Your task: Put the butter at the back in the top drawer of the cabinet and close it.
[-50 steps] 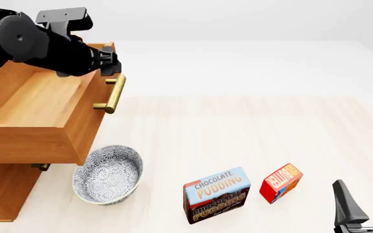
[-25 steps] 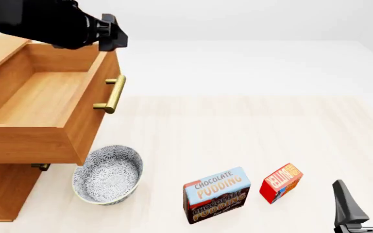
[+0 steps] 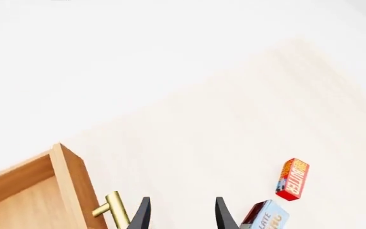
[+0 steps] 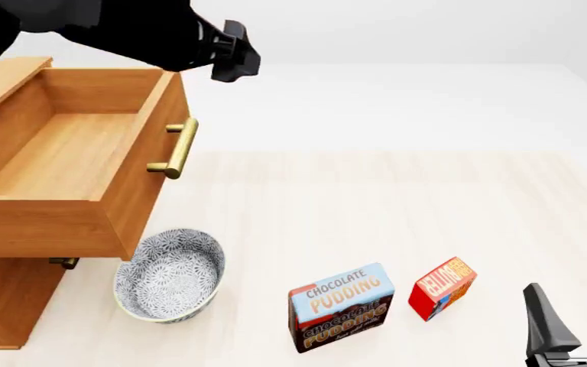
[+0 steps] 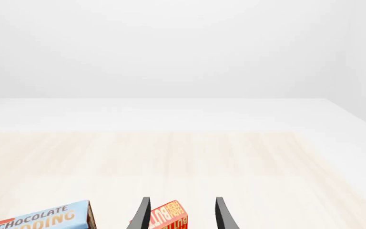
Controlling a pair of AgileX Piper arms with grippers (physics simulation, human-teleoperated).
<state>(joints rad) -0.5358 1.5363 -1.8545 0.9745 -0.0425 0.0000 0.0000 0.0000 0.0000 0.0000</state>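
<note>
The butter (image 4: 442, 287), a small red box with an orange band, stands on the table near the front right, beside the larger pudding box (image 4: 341, 306). It also shows in the left wrist view (image 3: 293, 179) and in the right wrist view (image 5: 168, 218). The top drawer (image 4: 120, 199) of the cabinet (image 4: 8, 298) is pulled out and empty, its brass handle (image 4: 176, 147) facing right. My left gripper (image 4: 236, 58) hovers open above the drawer's far right corner, its fingers (image 3: 141, 217) holding nothing. My right gripper (image 4: 571, 321) is open just right of the butter.
A patterned bowl (image 4: 169, 274) sits on the table right under the open drawer's front corner. The blue-and-brown pudding box (image 5: 40, 218) is left of the butter. Light wooden tabletop stretches behind both boxes.
My left arm has swung right and up, from over the drawer's back to beyond its front corner. The drawer stays open; the right arm and boxes have not moved.
</note>
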